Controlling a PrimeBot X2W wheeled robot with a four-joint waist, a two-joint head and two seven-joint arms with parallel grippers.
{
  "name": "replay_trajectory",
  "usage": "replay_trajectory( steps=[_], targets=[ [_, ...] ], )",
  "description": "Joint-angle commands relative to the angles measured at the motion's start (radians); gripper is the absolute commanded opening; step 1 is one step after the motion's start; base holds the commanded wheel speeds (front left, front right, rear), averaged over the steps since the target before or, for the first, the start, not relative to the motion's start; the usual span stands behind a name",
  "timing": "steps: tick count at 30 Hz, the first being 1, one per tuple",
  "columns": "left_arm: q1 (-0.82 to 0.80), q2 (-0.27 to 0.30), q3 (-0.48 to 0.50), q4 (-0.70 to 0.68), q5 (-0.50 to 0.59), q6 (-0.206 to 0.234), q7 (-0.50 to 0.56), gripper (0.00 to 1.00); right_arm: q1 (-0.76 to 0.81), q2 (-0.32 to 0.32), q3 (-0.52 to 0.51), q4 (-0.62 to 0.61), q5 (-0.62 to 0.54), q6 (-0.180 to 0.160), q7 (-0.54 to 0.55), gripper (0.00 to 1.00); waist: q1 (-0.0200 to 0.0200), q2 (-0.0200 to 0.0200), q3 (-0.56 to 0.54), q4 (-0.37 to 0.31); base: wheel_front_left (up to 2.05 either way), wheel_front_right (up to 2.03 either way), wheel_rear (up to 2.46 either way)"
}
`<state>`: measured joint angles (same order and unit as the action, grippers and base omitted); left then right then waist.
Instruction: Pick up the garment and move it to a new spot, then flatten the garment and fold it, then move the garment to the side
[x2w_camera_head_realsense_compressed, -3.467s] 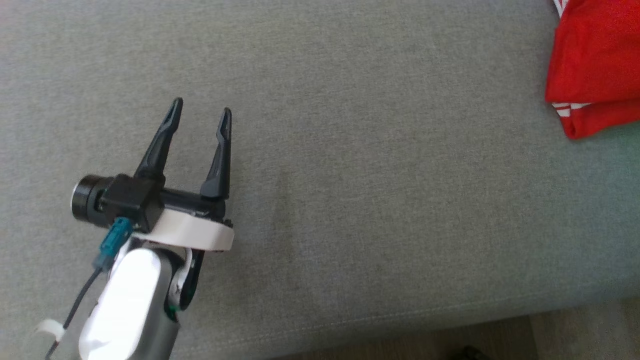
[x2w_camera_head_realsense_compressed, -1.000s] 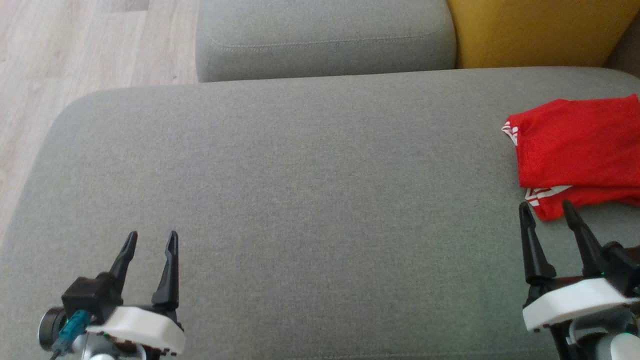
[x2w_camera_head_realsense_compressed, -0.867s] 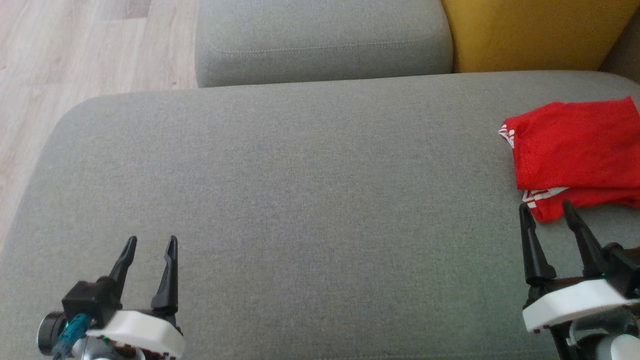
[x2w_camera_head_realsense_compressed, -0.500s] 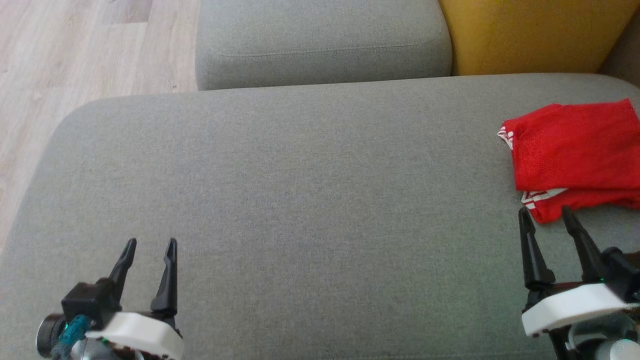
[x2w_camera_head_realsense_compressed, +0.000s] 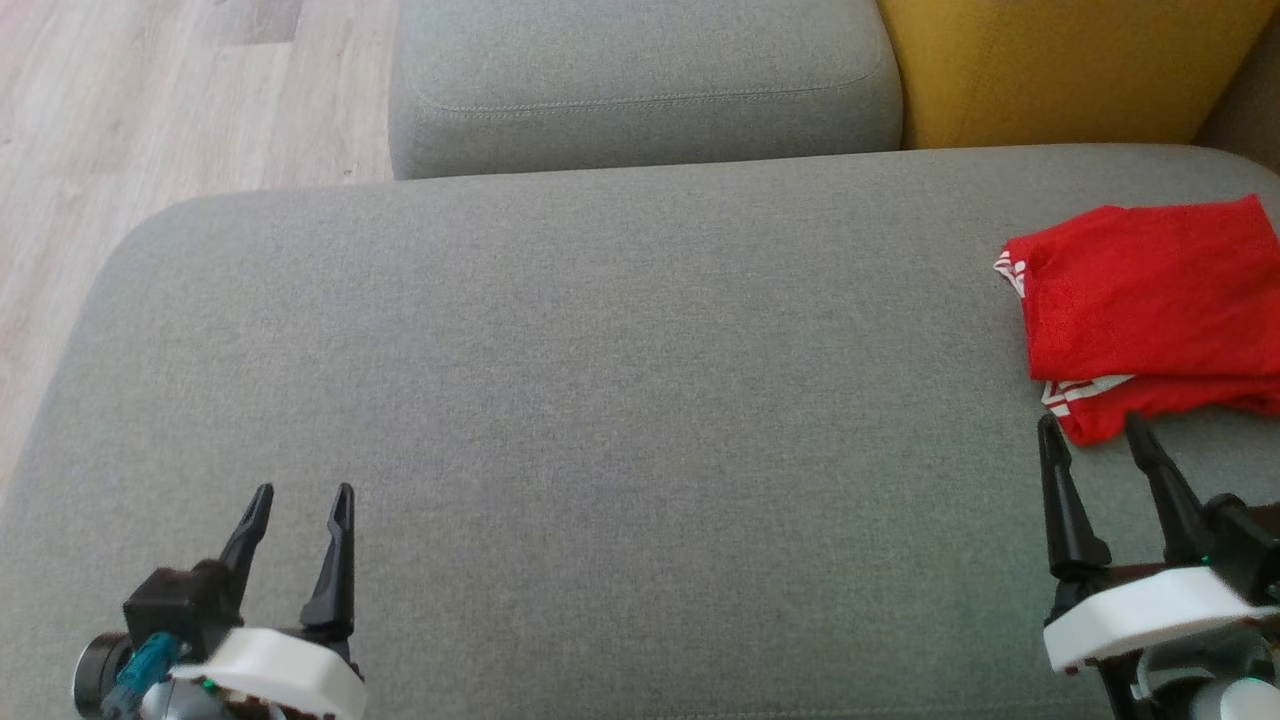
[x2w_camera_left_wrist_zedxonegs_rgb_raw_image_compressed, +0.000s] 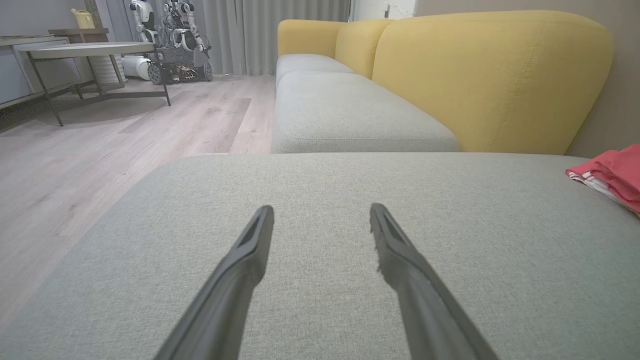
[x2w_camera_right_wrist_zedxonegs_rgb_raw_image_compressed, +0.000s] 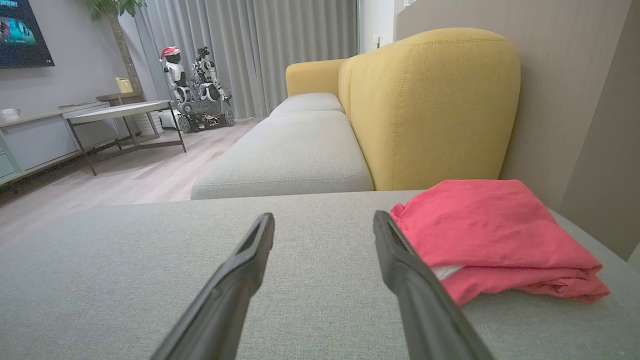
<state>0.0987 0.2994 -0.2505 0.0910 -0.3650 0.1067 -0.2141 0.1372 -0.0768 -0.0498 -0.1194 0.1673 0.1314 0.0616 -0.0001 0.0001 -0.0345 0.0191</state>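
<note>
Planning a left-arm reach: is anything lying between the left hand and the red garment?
No. The stretch between the left hand and the folded red garment is bare grey cushion, as seen in the head view.

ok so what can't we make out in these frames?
Garment, head view: right side cut off by the frame edge.
Garment, left wrist view: one corner at the right edge, rest cut off.
Garment, right wrist view: folds hide its type and its inner layers.
Right pincer, head view: arm behind it cut off by the bottom edge.
</note>
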Motion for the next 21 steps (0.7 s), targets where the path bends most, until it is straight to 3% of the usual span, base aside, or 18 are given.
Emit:
replay_trajectory(
  steps=[1,17,18,21],
  targets=[
    [-0.048,0.024,0.032,-0.028,-0.006,0.008,-0.004,1.00,-0.026,-0.007,0.017,-0.038,0.004,-0.001,0.000,1.00,0.0001,-0.0001,-0.001,0.000,0.00,0.00,0.00],
    [-0.054,0.027,0.026,-0.022,-0.013,0.014,-0.007,1.00,-0.030,-0.013,0.015,-0.036,0.009,-0.001,0.001,1.00,0.0001,-0.0001,0.001,-0.001,0.00,0.00,0.00],
    [0.000,0.003,-0.006,0.006,-0.011,0.009,0.000,0.00,0.000,0.000,-0.001,0.000,0.004,0.000,0.000,0.00,0.0001,-0.0001,0.001,-0.001,0.00,0.00,0.00],
    [0.010,-0.017,-0.011,0.049,-0.012,0.008,0.001,0.00,0.004,0.001,0.007,0.050,0.005,0.000,0.000,0.00,0.0001,-0.0001,0.001,-0.001,0.00,0.00,0.00]
  ],
)
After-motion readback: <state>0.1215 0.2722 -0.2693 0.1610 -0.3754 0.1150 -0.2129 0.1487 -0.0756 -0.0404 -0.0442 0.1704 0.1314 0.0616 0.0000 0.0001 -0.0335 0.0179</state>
